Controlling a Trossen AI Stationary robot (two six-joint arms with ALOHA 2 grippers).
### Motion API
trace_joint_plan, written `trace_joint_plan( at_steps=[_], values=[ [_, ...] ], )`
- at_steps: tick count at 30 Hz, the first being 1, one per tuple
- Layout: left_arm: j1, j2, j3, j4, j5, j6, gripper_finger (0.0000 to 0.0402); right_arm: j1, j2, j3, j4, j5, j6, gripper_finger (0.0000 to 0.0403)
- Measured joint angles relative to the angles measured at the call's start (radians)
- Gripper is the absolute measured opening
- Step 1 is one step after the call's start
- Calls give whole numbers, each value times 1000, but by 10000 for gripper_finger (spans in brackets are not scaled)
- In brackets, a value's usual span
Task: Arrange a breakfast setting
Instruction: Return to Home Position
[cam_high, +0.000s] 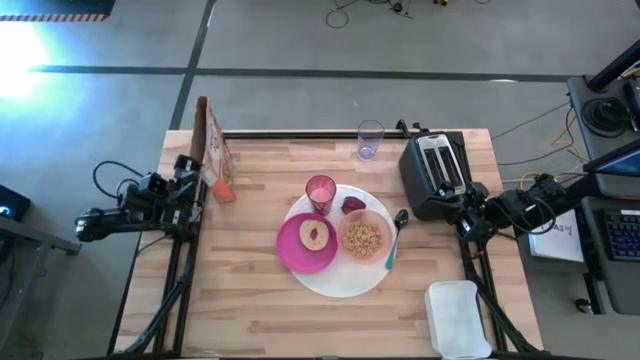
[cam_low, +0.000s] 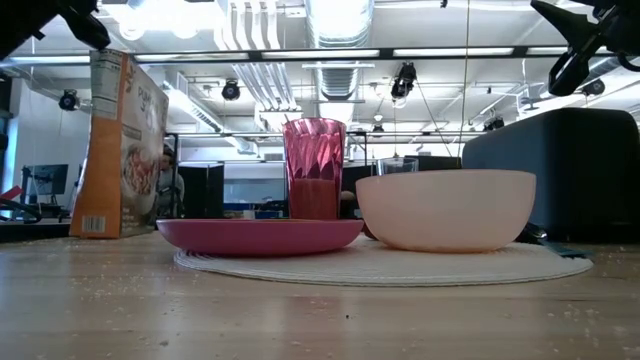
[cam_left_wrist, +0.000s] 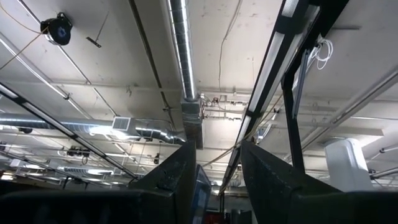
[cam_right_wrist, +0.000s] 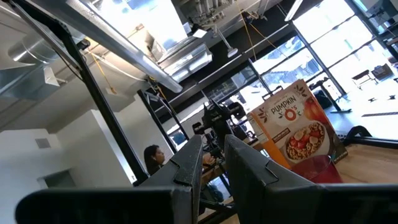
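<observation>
At the middle of the table (cam_high: 250, 300), the white placemat (cam_high: 340, 285) carries a magenta plate (cam_high: 295, 255) with bread (cam_high: 315, 236), a bowl (cam_high: 388, 228) of cereal (cam_high: 363, 240), a filled cup (cam_low: 314, 145) and, at the mat's edge, a spoon (cam_high: 393, 240), all likely light, slick plastic best gripped by the rims, while the left gripper (cam_left_wrist: 217, 149) and right gripper (cam_right_wrist: 213, 140), parked at the sides, hold their fingers slightly apart and empty.

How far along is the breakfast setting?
Placement looks done: on the white placemat sit the magenta plate with bread, the peach bowl of cereal, the pink cup, an apple and, at the mat's right edge, the spoon beside the bowl. In hand: nothing; the left gripper and right gripper are open and empty at the table's sides. Left: probably only parking the arms.
</observation>
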Motion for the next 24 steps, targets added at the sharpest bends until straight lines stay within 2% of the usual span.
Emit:
trace_joint_plan(
  at_steps=[15,24],
  values=[
    [0,0,-40,6,-1,8,111,0,0,0,0,0,0,59],
    [0,0,-43,-12,-13,249,111,0,0,0,0,0,0,59]
  ],
)
